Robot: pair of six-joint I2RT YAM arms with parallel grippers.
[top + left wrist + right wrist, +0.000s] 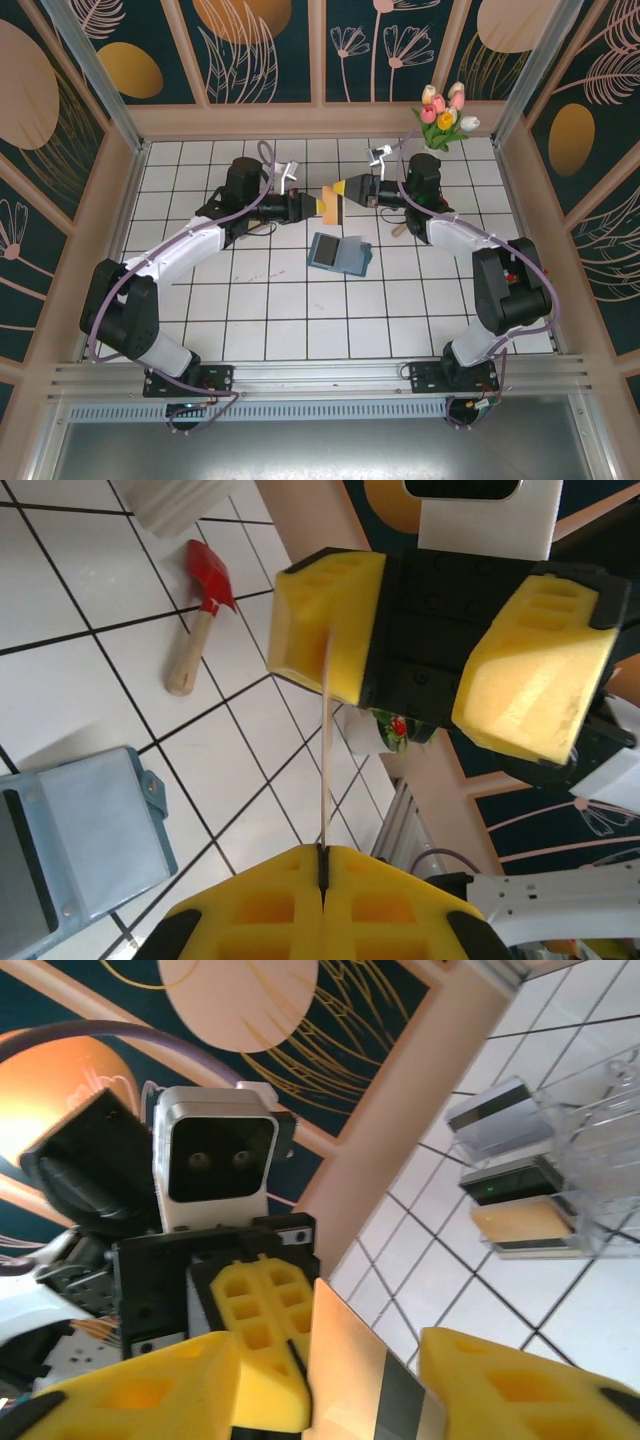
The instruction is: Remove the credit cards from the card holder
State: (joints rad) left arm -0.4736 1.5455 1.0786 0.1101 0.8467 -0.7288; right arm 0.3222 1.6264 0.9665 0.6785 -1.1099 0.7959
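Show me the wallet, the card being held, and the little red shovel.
wallet (340, 253): top view, middle of its open face.
card (345, 1355): right wrist view, tan face.
shovel (208, 575): left wrist view, red blade.

Bright, even light from overhead here, and the white table (250, 320) almost glows. The arms (190, 250) throw only soft, pale shadows onto its tiles, while the back wall panels sit dimmer. On the left wrist view the wallet (80, 830) drops a grey shadow on the tile beside it, and the trowel (195, 615) looks a touch soft. Right wrist view: the yellow pads (520, 1380) up close are blurred, the card (345, 1350) catches a sheen, and the clear box (560, 1180) glints with glare.
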